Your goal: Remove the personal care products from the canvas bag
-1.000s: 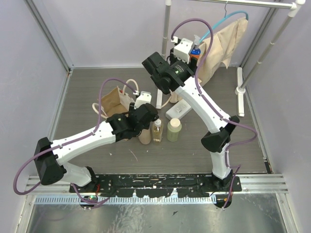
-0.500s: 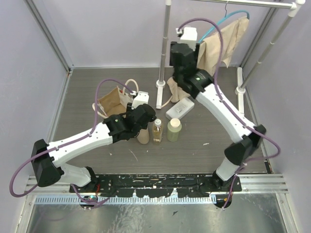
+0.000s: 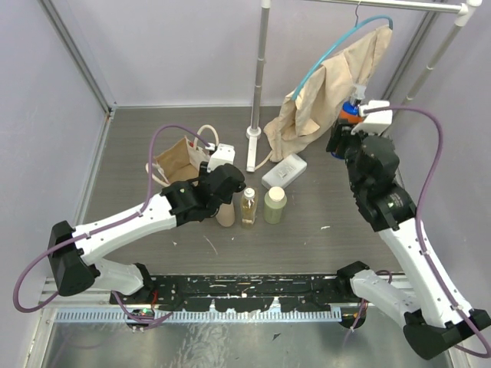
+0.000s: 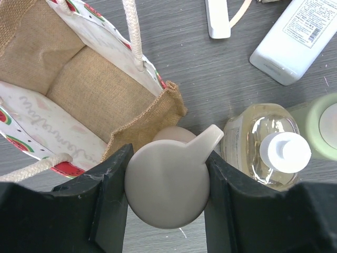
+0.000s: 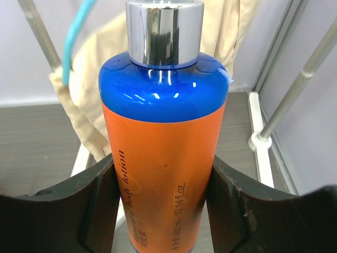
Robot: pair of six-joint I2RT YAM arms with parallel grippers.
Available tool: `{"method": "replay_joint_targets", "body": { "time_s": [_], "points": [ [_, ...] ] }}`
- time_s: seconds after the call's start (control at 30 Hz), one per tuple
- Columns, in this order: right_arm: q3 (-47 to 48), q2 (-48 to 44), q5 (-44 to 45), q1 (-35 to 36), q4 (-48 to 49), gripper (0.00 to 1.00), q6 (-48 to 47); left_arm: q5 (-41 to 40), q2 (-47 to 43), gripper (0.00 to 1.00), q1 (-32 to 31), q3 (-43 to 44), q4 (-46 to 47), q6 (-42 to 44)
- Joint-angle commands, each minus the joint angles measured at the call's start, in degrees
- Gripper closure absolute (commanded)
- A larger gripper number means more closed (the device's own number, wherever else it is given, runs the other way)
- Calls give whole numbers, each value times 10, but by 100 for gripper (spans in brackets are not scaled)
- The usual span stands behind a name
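The canvas bag [image 3: 178, 157] stands open at the left; in the left wrist view its inside [image 4: 89, 95] shows no bottles. My left gripper [image 3: 225, 201] is shut on the peach cap of the tan bottle [image 4: 167, 182], which stands on the table beside the bag's corner. The slim amber bottle [image 3: 248, 207] and the olive-green bottle [image 3: 275, 205] stand to its right. The white flat-sided bottle [image 3: 284, 171] lies behind them. My right gripper [image 3: 344, 134] is raised at the right and shut on a blue bottle with an orange label and chrome cap [image 5: 163, 142].
A garment rack pole with a white foot [image 3: 254, 138] stands behind the bottles. The large beige cloth [image 3: 330, 96] hangs on a teal hanger [image 3: 337, 46] at the back right. A white rail foot [image 3: 380, 142] runs along the right side.
My right arm has swung from the back centre over to the right, carrying the blue and orange bottle. The left arm and the tan bottle have barely moved.
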Motion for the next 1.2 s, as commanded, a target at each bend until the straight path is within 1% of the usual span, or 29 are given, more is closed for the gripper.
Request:
{"method": "replay_joint_targets", "body": {
  "time_s": [0.0, 0.1, 0.17, 0.27, 0.37, 0.43, 0.6, 0.87, 1.0, 1.17],
  "points": [
    [-123, -33, -41, -14, 105, 99, 0, -26, -30, 49, -1, -1, 50, 1],
    [-249, -66, -59, -42, 184, 99, 29, -25, -36, 49, -1, -6, 50, -1],
    [-305, -73, -112, -73, 233, 99, 46, -25, -39, 49, -1, -9, 51, 1],
    [-340, -46, -194, -121, 269, 99, 62, -25, -41, 48, -1, -10, 50, 2],
    [-356, -12, -209, -144, 287, 99, 70, -25, -41, 48, -1, -12, 51, 4],
    [-376, -1, -197, -147, 312, 99, 66, -26, -41, 48, -1, -12, 52, 4],
    [-425, 28, -160, -147, 408, 99, 55, -21, -41, 47, -1, -19, 67, 6],
    [-524, 68, -45, -147, 607, 99, 18, -4, -25, 47, -1, -14, 76, -2],
    [-539, 93, 7, -147, 656, 99, 2, 3, -11, 47, -1, -5, 78, -3],
    [-559, 127, 46, -147, 730, 99, 18, 10, 0, 47, -1, 1, 78, -5]
  ]
}}
